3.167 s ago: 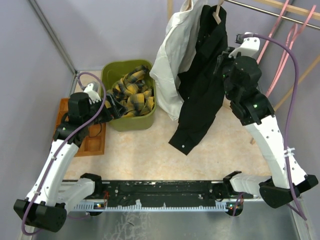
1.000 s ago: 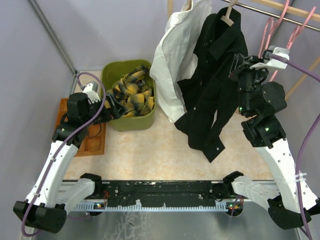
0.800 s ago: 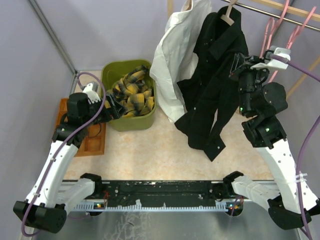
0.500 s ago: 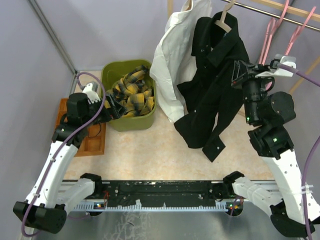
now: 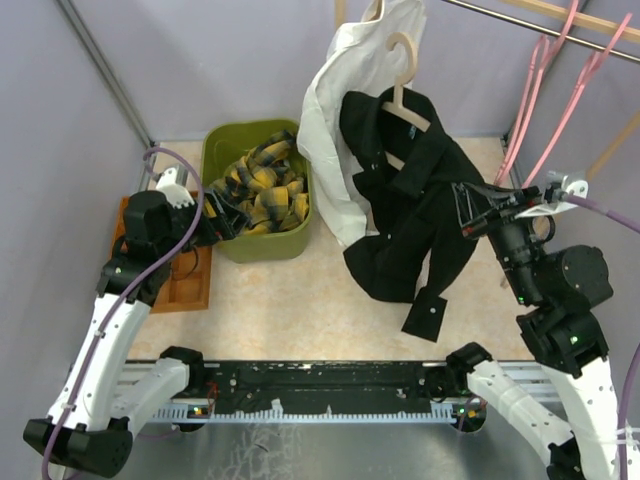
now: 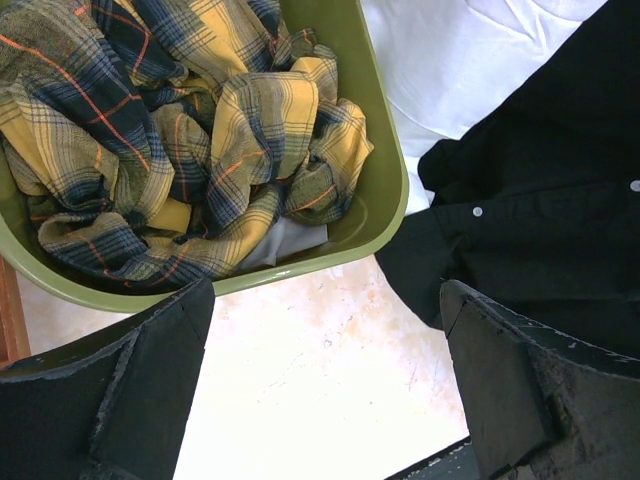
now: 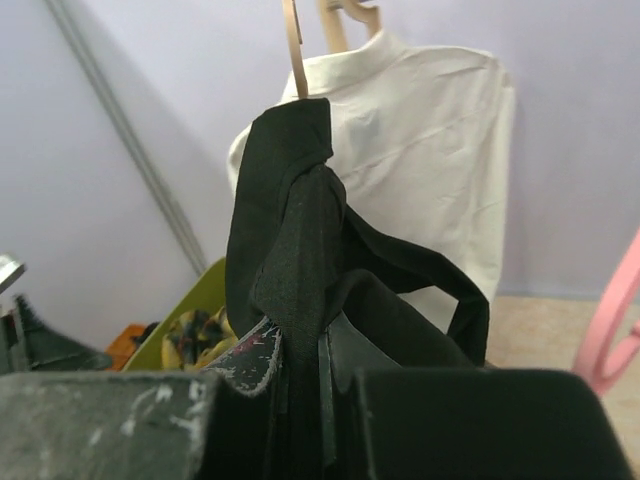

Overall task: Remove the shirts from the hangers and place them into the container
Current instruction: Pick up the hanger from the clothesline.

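here, top view: green container [image 5: 292, 232] sits at 10 o'clock on the table [image 5: 300, 300], with the yellow-and-black plaid shirt [image 5: 255, 190] bunched inside it. an orange tray [image 5: 185, 285] lies at its 8 o'clock. left fingers [image 6: 130, 380] hover over the container's near rim, spread wide, holding nothing.

black shirt [image 5: 410, 210] hangs mid-air at about 1 o'clock of the table, its collar on a beige hanger [image 5: 400, 75] that tilts toward 11. the hook stands in front of the white shirt [image 5: 340, 130]; cannot tell what the hook rests on. one black cuff dangles low toward 6 o'clock, whether it touches the table is unclear.

right fingers [image 7: 260, 365] come in from the shirt's 3 o'clock side, closed to a narrow gap and pinching a fold of the black cloth.

pink hangers [image 5: 540, 70] hang at 2 o'clock, apart from the shirts.
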`<move>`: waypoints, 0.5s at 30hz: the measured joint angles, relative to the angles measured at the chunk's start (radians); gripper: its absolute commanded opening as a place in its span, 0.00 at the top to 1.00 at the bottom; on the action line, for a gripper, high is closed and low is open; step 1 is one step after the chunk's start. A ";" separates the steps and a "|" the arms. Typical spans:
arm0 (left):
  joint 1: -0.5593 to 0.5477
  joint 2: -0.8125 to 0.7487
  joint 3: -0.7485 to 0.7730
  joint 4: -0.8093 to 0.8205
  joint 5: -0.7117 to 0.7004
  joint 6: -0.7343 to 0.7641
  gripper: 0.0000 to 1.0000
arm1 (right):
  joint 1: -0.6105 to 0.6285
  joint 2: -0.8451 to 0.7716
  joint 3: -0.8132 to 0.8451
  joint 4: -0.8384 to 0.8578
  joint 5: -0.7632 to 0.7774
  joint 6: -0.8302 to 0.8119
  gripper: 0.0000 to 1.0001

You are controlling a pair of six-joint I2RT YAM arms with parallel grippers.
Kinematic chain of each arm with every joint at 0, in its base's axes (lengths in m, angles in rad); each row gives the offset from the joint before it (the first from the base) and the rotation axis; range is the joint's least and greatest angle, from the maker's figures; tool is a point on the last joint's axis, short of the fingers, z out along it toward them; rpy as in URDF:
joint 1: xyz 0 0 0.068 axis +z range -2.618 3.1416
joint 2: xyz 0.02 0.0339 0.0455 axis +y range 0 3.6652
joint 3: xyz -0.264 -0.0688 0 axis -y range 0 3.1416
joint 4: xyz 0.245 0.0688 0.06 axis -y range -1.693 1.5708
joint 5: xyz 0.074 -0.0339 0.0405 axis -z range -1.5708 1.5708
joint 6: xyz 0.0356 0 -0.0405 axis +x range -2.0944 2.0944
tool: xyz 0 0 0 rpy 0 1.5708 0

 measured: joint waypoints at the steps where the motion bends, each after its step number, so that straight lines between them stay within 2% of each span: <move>1: 0.000 0.000 0.000 0.000 0.000 -0.002 0.01 | 0.000 -0.013 -0.005 -0.006 -0.026 -0.002 1.00; 5: 0.000 -0.004 0.000 0.000 -0.003 -0.003 0.01 | 0.000 -0.029 0.023 -0.040 -0.147 -0.019 1.00; 12: 0.000 -0.034 0.000 0.002 -0.023 -0.006 0.01 | 0.000 -0.020 0.195 -0.190 -0.388 -0.082 1.00; 15: 0.000 -0.051 0.000 0.008 -0.034 -0.008 0.01 | 0.000 -0.034 0.210 -0.232 -0.491 -0.097 1.00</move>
